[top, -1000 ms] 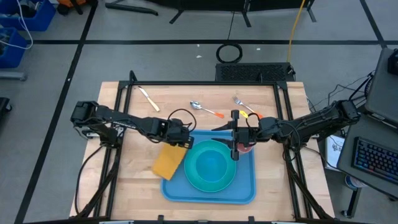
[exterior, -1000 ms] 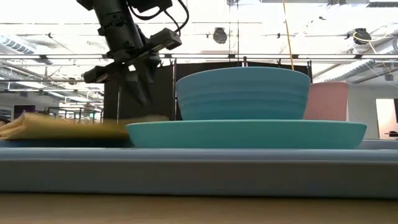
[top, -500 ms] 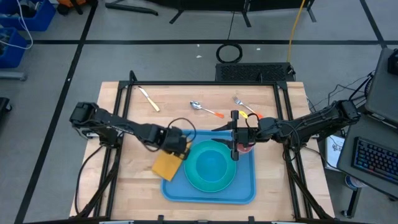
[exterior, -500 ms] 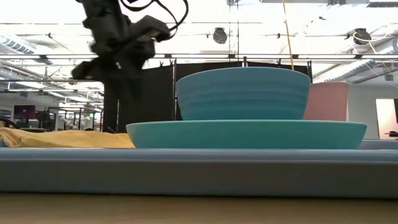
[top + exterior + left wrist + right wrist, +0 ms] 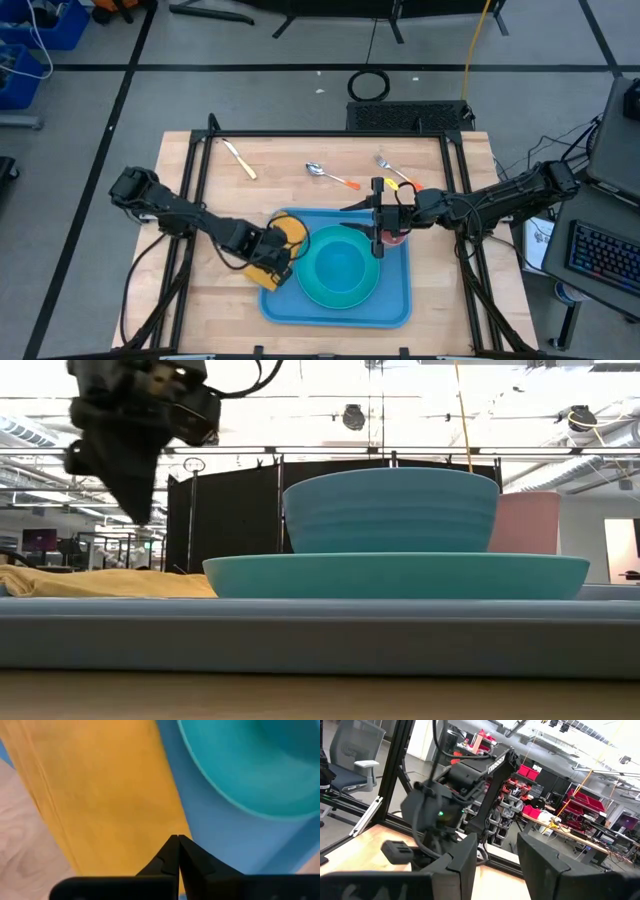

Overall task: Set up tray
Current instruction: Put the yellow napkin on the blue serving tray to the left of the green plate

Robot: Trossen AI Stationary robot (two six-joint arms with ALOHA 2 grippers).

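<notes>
Pressed together tip to tip with nothing between them, the left gripper (image 5: pixel 178 851) hangs just over the yellow napkin (image 5: pixel 100 795), close to that cloth's near end. From there, going by size: under and beyond those tips lies the blue tray (image 5: pixel 395 300), the task's main piece, flat on the wooden table (image 5: pixel 200 300) with the napkin lying partly on its left rim and partly out on the wood. Just past the tips, toward the tray's middle, the teal plate (image 5: pixel 400 575) carries a teal bowl (image 5: pixel 390 510). Beyond the bowl, at the tray's far right corner, a pink cup (image 5: pixel 528 522) stands under the right gripper (image 5: pixel 378 215), whose fingers (image 5: pixel 462 860) stand apart around nothing in its own view. Well beyond the tray, near the table's back edge, lie a knife (image 5: pixel 239 159), a spoon (image 5: pixel 330 176) and a fork (image 5: pixel 392 170).

The step in hand looks like squaring the napkin. To do it well, I would come down with the closed tips on the cloth's outer edge and push toward the plate slowly, low enough to drag fabric without bunching it or shifting the tray.
</notes>
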